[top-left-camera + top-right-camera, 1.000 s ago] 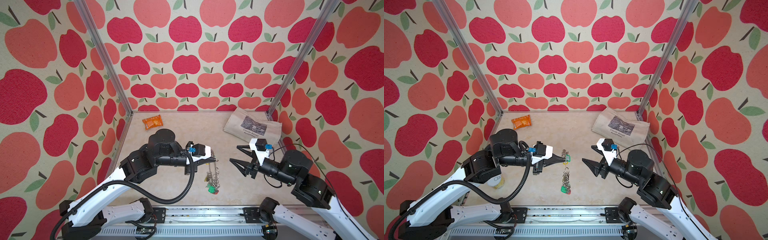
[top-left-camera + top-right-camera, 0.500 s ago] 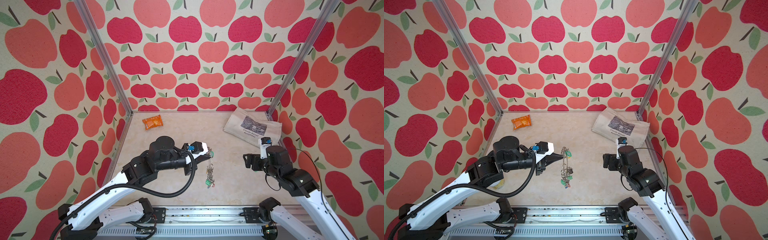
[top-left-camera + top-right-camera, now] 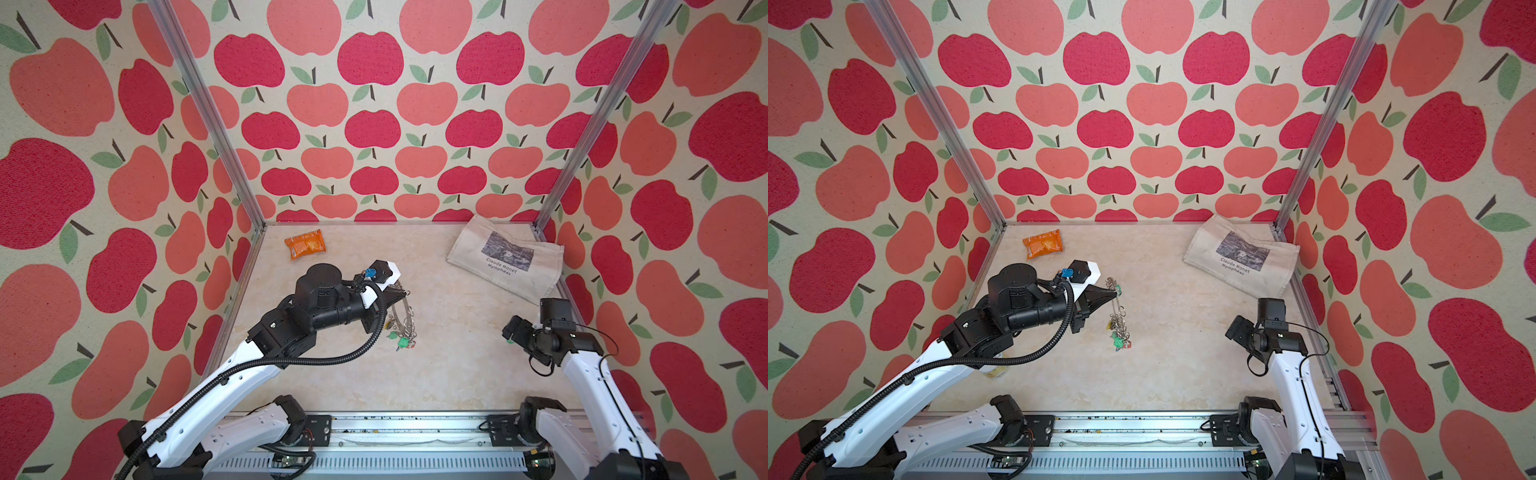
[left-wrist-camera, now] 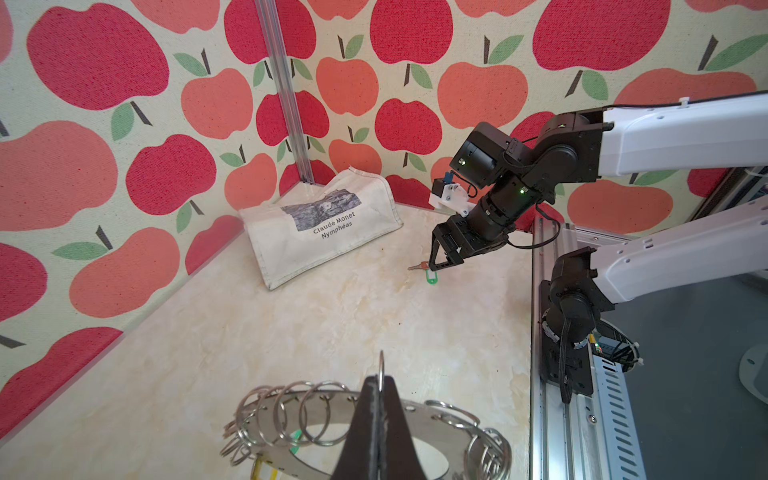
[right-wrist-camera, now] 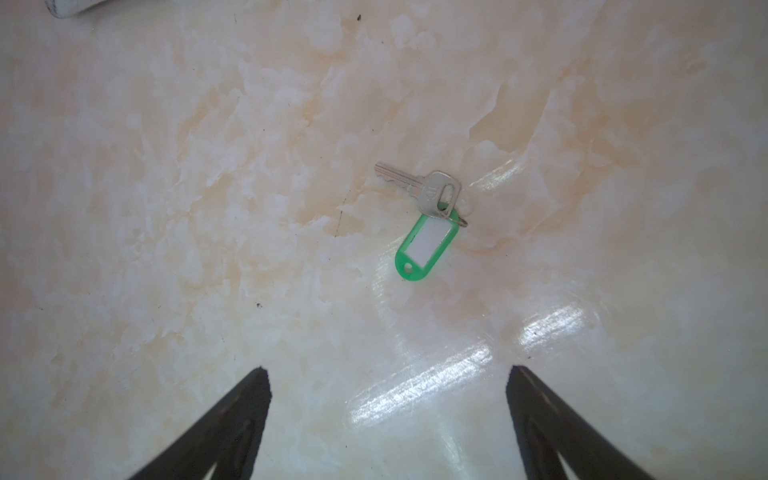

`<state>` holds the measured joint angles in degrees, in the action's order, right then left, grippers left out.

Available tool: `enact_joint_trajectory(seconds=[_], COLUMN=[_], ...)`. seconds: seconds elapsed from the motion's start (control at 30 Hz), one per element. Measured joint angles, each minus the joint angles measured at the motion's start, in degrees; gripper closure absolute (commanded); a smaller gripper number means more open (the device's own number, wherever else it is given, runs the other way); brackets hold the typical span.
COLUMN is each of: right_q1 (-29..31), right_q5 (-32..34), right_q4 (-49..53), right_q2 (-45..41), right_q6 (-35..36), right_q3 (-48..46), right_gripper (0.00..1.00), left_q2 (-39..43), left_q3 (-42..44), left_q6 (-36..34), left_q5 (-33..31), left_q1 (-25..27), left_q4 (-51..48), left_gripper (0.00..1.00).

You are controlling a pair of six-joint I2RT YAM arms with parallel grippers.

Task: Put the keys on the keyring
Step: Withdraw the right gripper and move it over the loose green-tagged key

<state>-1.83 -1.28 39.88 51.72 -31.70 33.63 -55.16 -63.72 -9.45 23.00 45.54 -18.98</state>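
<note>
**My right arm leaves the middle and goes for the next key**

Compared with one second before, my right gripper point(image 5: 386, 370) is no longer near the middle of the table point(image 3: 1175, 374), where it faced my left gripper point(image 3: 1114, 293). It is now pulled back to the right side, near the front rail, and it points down at the surface. Its jaws are open, as before, and nothing is between them.

Under it, in the right wrist view, lies a loose key point(image 5: 417, 187) with a green tag point(image 5: 424, 245). It is flat on the table, a little ahead of the fingertips, and not yet touched.

My left gripper is clenched and has moved only a little. In the left wrist view it pinches one small wire ring on the rim of the keyring point(image 4: 449, 428). The disc hangs from this ring, left of centre. At its low end some keys point(image 3: 1121, 341) with green tags already hang. I cannot tell whether the lowest ones touch the table.

I judge that the work at the ring is finished for now and a new pick begins, while the left arm keeps the ring ready. The key is thin and lies flat on a smooth surface, so it can slide when the jaws close. It is also well apart from the keyring, so a long carry comes after.
</note>
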Motion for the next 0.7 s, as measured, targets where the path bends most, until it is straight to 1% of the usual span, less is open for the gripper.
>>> enact_joint_trajectory(seconds=[0.3, 0.47, 0.53, 0.6, 0.7], right_q1=[-1.0, -1.4, -1.3, -1.4, -1.4], right_q5=[2.7, 2.2, 2.1, 1.8, 0.8], right_q4=[-9.2, -14.6, -16.2, -17.9, -20.2], right_q2=[9.1, 17.0, 20.7, 24.1, 26.2], right_q6=[-1.0, -0.9, -0.3, 0.2, 0.7], right_q3=[-2.5, -3.0, -1.0, 1.1, 2.3], right_gripper=[0.04, 0.05, 0.08, 0.09, 0.11], left_q2=[1.3, 2.5, 2.5, 2.6, 2.6], left_q3=[2.6, 3.4, 3.7, 4.1, 4.3], left_q6=[1.1, 2.4, 2.8, 3.1, 3.8], left_q5=[2.6, 3.4, 3.4, 3.4, 3.4], left_q1=[-2.4, -4.4, -4.9, -5.3, -5.8], left_q4=[1.3, 1.6, 1.9, 2.1, 2.1], left_gripper=[1.0, 1.0, 1.0, 1.0, 1.0])
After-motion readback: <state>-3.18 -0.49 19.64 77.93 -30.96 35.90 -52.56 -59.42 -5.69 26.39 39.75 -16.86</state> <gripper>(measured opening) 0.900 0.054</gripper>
